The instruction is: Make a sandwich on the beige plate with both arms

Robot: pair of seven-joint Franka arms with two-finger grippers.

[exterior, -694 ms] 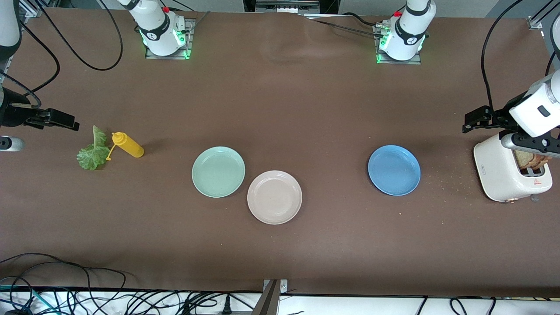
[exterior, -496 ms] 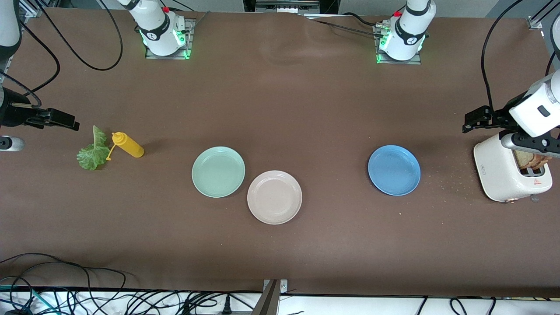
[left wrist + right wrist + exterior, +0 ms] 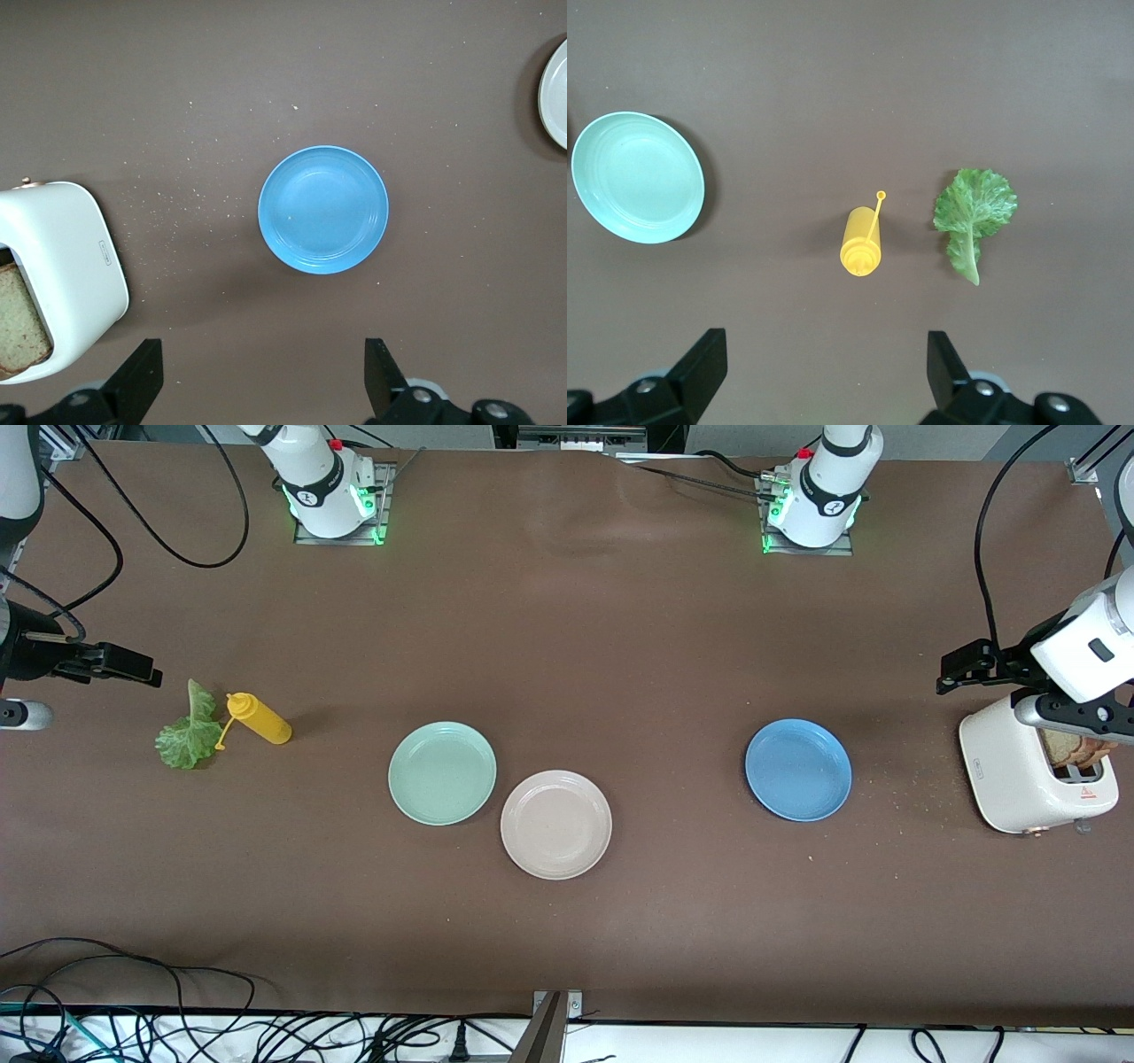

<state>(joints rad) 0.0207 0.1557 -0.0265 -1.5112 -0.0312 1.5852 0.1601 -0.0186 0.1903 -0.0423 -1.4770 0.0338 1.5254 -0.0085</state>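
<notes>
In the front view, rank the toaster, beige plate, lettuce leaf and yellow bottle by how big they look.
1. Toaster, largest, though the left arm covers part of it.
2. Beige plate, somewhat smaller in outline.
3. Lettuce leaf and yellow bottle look close in extent; the leaf seems slightly bigger, but I would not rank them firmly.

Two white robot arms hang raised over opposite ends of the worktop, holding nothing. The left gripper (image 3: 261, 376) points straight down with its jaws spread wide. The right gripper (image 3: 826, 372) does likewise, jaws wide apart and empty.
</notes>
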